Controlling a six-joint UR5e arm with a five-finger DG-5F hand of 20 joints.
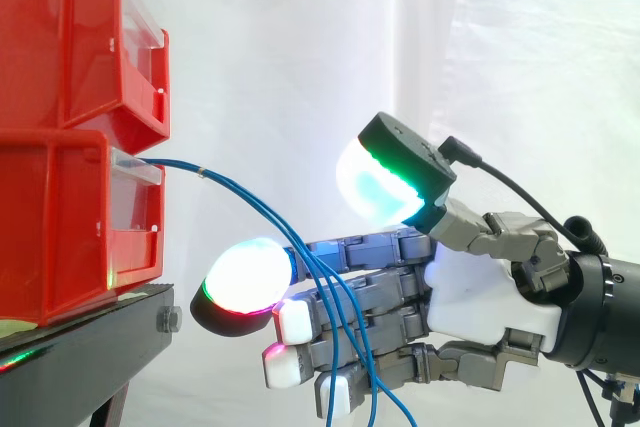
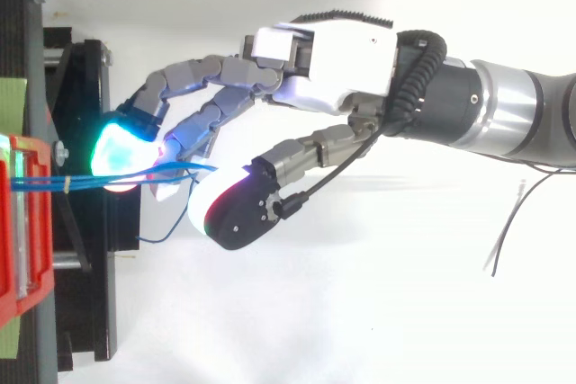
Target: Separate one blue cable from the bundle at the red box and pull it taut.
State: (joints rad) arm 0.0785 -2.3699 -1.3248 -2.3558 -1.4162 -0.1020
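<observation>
A bundle of thin blue cables (image 1: 250,197) comes out of the lower red box (image 1: 60,227) and sags down to the right, slack. The cables cross in front of my hand's (image 1: 480,292) bent fingers and hang below them. My hand reaches in from the right, open, with its thumb pad (image 1: 375,187) raised well above the cables. In the top view the cables (image 2: 90,179) run from the red box (image 2: 22,222) into the gap between the fingers (image 2: 121,146) and the thumb (image 2: 234,209) of the hand (image 2: 342,60). One cable end is parted from the bundle.
A second red box (image 1: 70,37) is stacked on the lower one. Both rest on a black stand (image 1: 90,347) at the left. A white curtain hangs behind. Thin dark wires (image 2: 508,231) lie at the right of the top view.
</observation>
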